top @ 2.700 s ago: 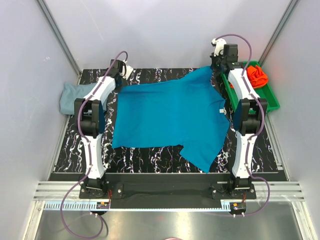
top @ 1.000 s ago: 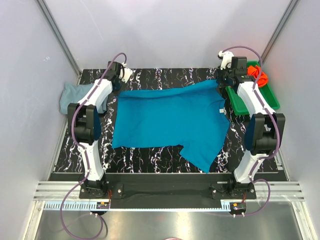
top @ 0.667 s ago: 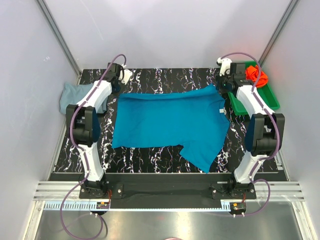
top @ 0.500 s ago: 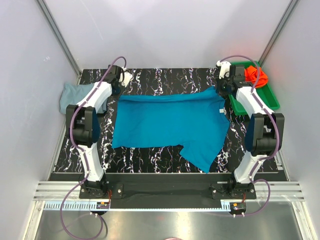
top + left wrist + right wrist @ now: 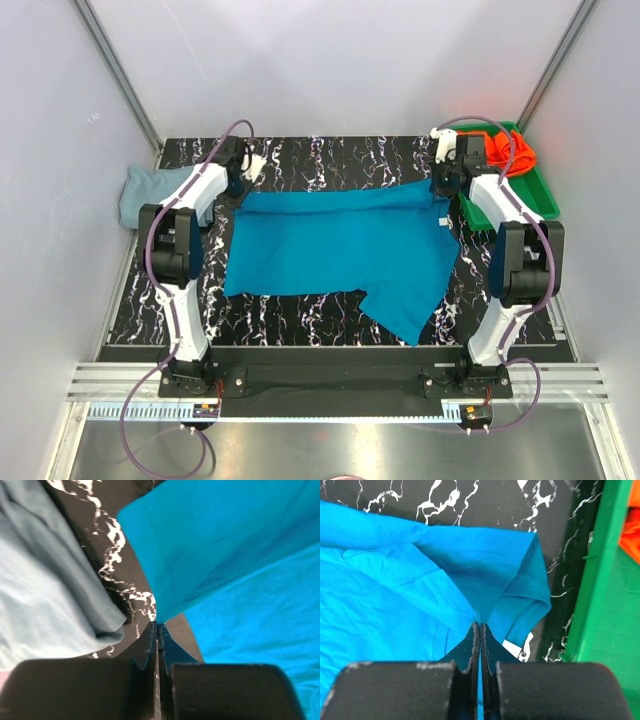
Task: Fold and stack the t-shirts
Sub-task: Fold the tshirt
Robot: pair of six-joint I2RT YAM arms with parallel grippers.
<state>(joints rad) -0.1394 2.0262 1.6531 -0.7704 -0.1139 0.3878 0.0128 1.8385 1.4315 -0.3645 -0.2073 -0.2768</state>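
On the table [image 5: 300, 312] the teal t-shirt [image 5: 340, 245] lies spread, its far edge lifted: the spreading is in hand; left gripper [image 5: 157, 626] and right gripper [image 5: 480, 625], jaws closed tight, apparently pinch its far corners; next, both must lay them down flat and let go.

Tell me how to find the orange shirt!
Look at the far right corner of the black marbled table, where a green plastic tray sits. The orange-red t-shirt lies bunched inside it, the only shirt that isn't blue.
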